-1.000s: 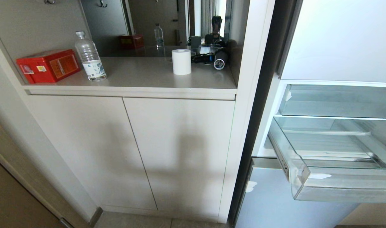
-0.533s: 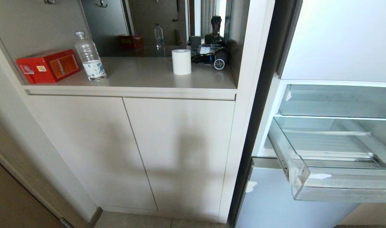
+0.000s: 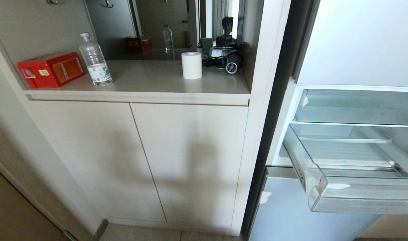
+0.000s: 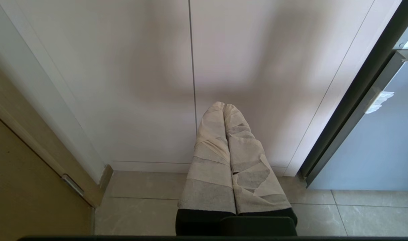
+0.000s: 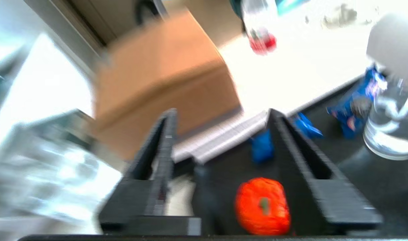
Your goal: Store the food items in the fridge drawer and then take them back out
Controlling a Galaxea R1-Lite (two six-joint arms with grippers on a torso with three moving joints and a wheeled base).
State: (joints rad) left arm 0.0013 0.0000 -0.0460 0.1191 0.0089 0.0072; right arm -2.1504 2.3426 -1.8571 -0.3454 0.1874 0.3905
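The right gripper [image 5: 220, 117] hovered over the orange-red, green-stemmed round fruit [image 5: 262, 206], jaws parted and empty, seemingly lined up for grasping.

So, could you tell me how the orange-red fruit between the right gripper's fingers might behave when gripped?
The orange-red fruit looks round, so it will probably roll if nudged. Its skin seems smooth, so the right gripper could slip unless centred.
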